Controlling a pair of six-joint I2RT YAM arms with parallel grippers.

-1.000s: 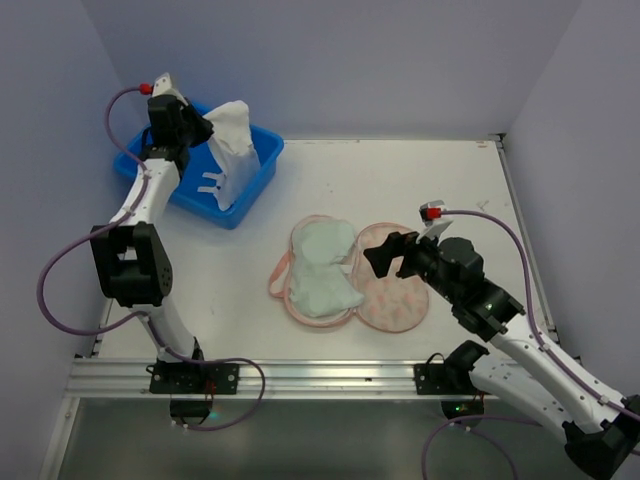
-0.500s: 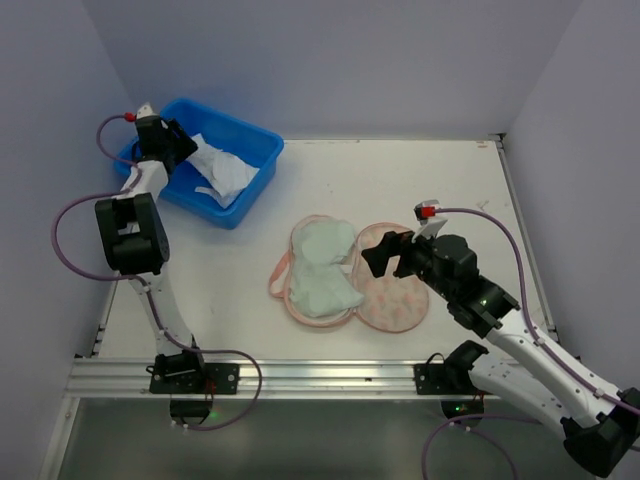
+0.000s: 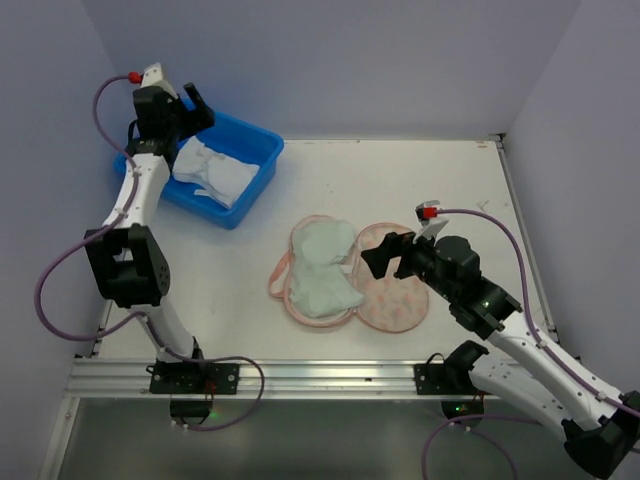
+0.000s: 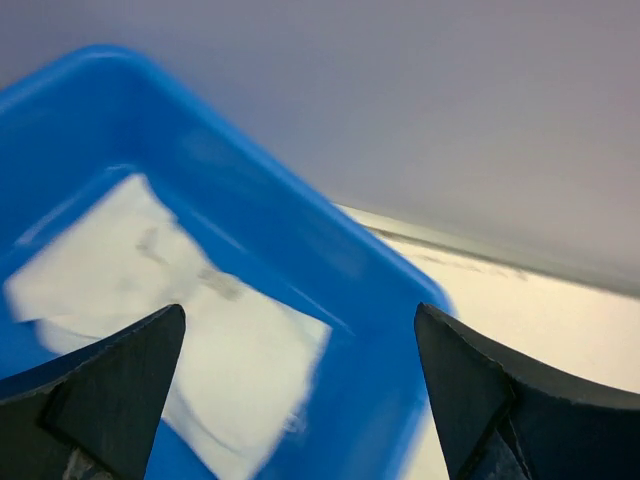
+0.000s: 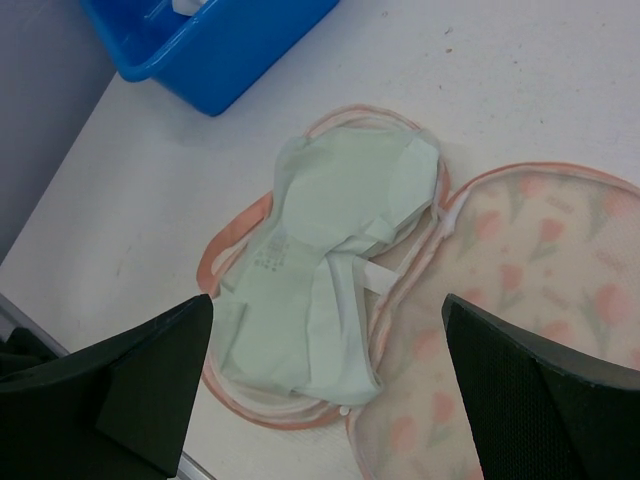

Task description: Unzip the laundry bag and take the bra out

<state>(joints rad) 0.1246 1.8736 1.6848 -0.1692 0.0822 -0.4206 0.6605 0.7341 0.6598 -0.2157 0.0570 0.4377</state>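
Observation:
The laundry bag [image 3: 395, 300] lies unzipped and spread flat mid-table, its floral half [image 5: 540, 260] on the right. A pale mint bra [image 3: 322, 265] rests in the pink-edged left half and fills it [image 5: 330, 210]. My right gripper [image 3: 385, 258] hovers open over the bag's middle, touching nothing [image 5: 325, 310]. My left gripper [image 3: 195, 105] is open above the blue tub [image 3: 258, 150] at the back left. A whitish garment [image 3: 212, 170] with thin straps lies loose inside the tub, below the spread left fingers [image 4: 150, 280].
The tub's far rim [image 4: 330, 260] sits close to the back wall. Grey walls close in the table at the back and on both sides. A metal rail [image 3: 300, 375] runs along the near edge by the arm bases.
My left gripper went from shut to open and let go of the whitish garment, which dropped flat into the tub; the left wrist then rose. My right gripper barely moved.

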